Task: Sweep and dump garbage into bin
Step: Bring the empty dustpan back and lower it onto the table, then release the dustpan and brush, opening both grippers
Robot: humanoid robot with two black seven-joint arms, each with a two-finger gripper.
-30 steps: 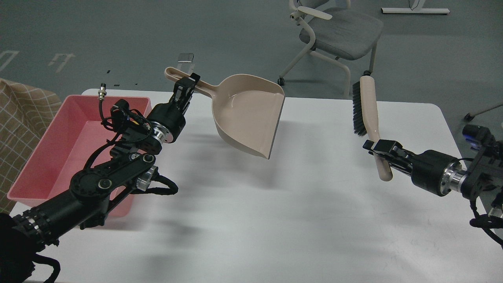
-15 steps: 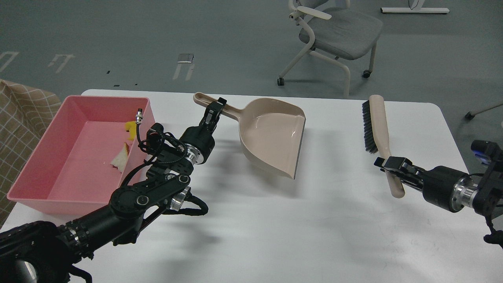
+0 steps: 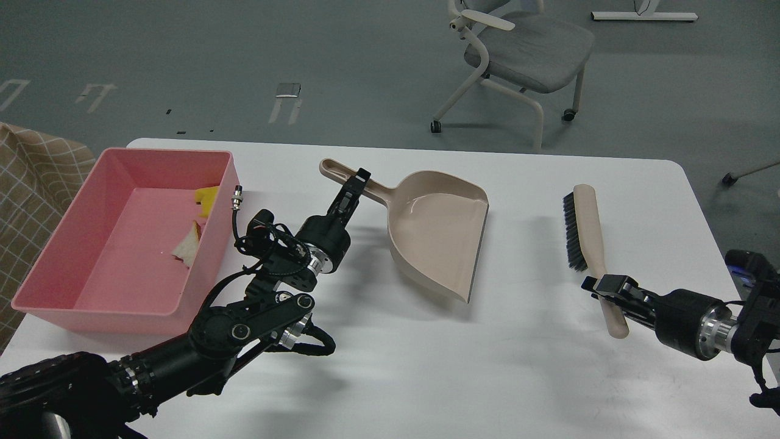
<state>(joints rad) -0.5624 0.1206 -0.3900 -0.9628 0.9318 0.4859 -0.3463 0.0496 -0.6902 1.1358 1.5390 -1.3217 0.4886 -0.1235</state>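
The yellow chunk (image 3: 207, 197) and the torn bread slice (image 3: 187, 246) are lying inside the pink bin (image 3: 73, 303) at the table's (image 3: 426, 378) left edge, well apart from both sets of jaws. The left gripper (image 3: 355, 188) is clamping its jaws on the handle of the beige dustpan (image 3: 442, 235), right of the bin. The right gripper (image 3: 606, 286) is gripping the brush (image 3: 585, 235) by its handle, jaws closed around it. No readable writing is showing anywhere.

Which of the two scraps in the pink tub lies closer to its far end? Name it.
The yellow sponge chunk. It lies near the bin's far right corner; the torn bread slice lies nearer me along the same wall.
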